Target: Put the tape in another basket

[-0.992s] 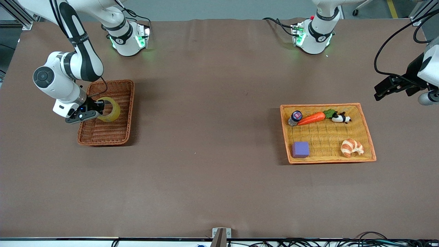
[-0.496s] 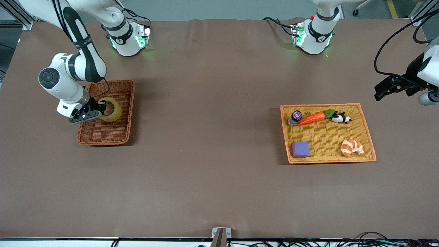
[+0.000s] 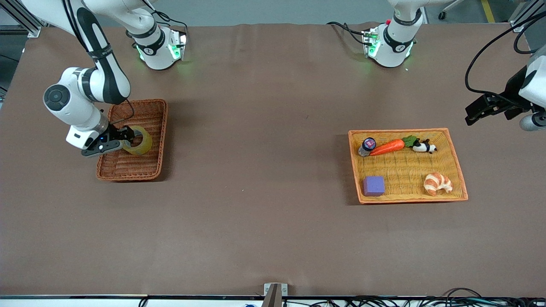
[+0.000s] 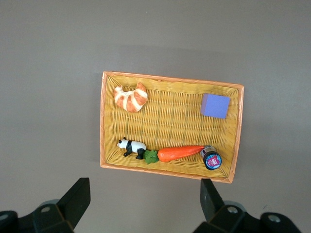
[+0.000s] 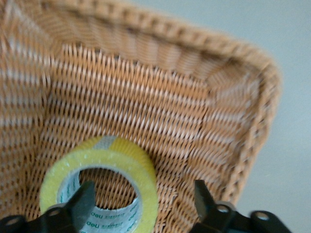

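Observation:
The tape point(image 3: 139, 146), a yellowish ring with a wide core hole, lies inside the dark reddish-brown wicker basket point(image 3: 164, 123) toward the right arm's end of the table. My right gripper point(image 3: 128, 139) hangs low over that basket and is open. In the right wrist view one finger stands in the hole of the tape point(image 5: 142, 169) and the other is well clear of it over the weave of the basket point(image 5: 146, 111), so the right gripper point(image 5: 143, 191) straddles the ring's wall without pinching it. My left gripper point(image 3: 469, 117) waits open in the air, empty point(image 4: 144, 190).
The shallow orange-yellow tray basket point(image 3: 401, 130) toward the left arm's end holds a croissant point(image 3: 437, 183), a purple block point(image 3: 373, 186), a carrot point(image 3: 388, 147), a toy panda point(image 3: 423, 147) and a small bottle point(image 3: 367, 146). Brown tabletop lies between the two baskets.
My right gripper has opened and let go of the tape. The tape has dropped lower into the dark basket. The left arm has not moved.

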